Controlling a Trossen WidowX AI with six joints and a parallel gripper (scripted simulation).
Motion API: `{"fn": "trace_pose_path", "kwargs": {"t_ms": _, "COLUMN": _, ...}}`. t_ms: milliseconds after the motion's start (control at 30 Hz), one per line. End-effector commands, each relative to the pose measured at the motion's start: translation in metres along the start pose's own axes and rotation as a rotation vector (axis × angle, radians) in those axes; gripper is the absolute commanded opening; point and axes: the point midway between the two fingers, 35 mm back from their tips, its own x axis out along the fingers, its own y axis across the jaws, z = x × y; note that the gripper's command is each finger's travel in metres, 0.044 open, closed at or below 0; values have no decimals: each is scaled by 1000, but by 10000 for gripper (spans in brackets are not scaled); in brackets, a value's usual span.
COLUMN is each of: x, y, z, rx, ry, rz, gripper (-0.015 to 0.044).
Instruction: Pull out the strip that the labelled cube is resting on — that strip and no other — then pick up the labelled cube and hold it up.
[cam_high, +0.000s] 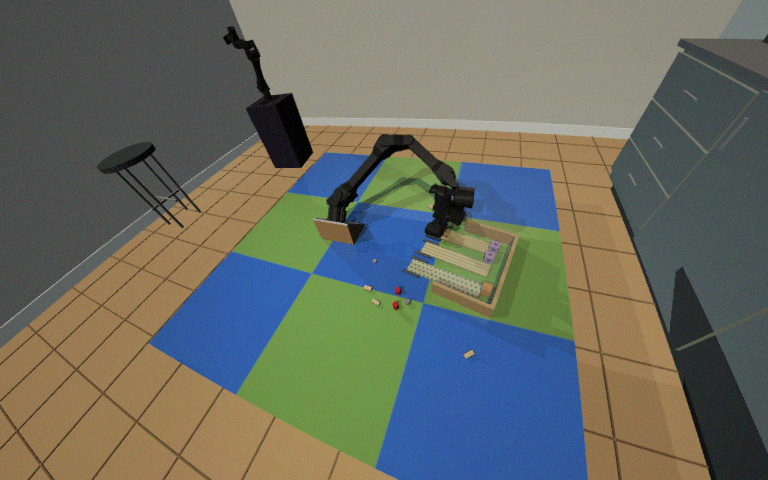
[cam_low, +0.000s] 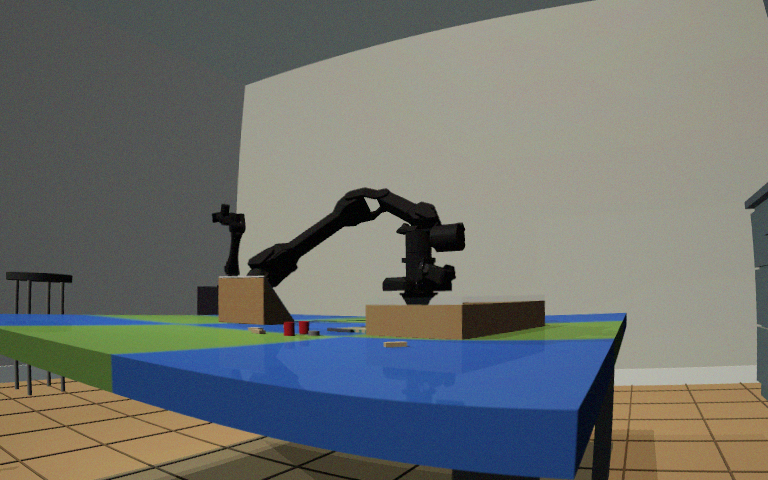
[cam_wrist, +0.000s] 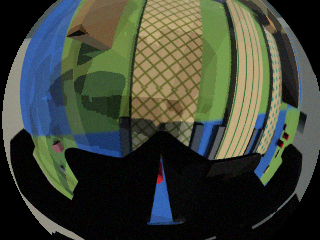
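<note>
My gripper (cam_high: 433, 230) (cam_wrist: 161, 135) is shut, pointing down low over the near end of the cross-hatched strip (cam_high: 466, 241) (cam_wrist: 167, 50). In the exterior view its tips are hidden behind the tray wall. A striped strip (cam_high: 453, 258) (cam_wrist: 248, 65) and a dotted strip (cam_high: 444, 274) (cam_wrist: 275, 87) lie alongside. Two lilac cubes with dark marks, an upper cube (cam_high: 495, 245) and a lower cube (cam_high: 489, 257), sit near the far ends of the cross-hatched and striped strips. Their marks are unreadable, and which strip bears the lower one is unclear. An orange cube (cam_high: 487, 288) sits on the dotted strip's far end.
The wooden tray wall (cam_high: 461, 297) (cam_low: 413, 321) borders the strips. Dark rails (cam_high: 411, 272) flank their near ends. Two red cylinders, one (cam_high: 398, 290) (cam_low: 304, 327) and another (cam_high: 395, 305) (cam_low: 288, 328), stand outside the tray. Small tan blocks lie nearby, one (cam_high: 468, 354) (cam_low: 395, 344) in front.
</note>
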Motion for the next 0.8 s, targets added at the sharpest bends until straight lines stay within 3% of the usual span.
{"fn": "trace_pose_path", "kwargs": {"t_ms": 0, "x": 3, "y": 0, "z": 0, "rx": 3, "ry": 2, "rz": 1, "gripper": 0}}
{"fn": "trace_pose_path", "kwargs": {"t_ms": 767, "x": 5, "y": 0, "z": 1, "rx": 3, "ry": 2, "rz": 1, "gripper": 0}}
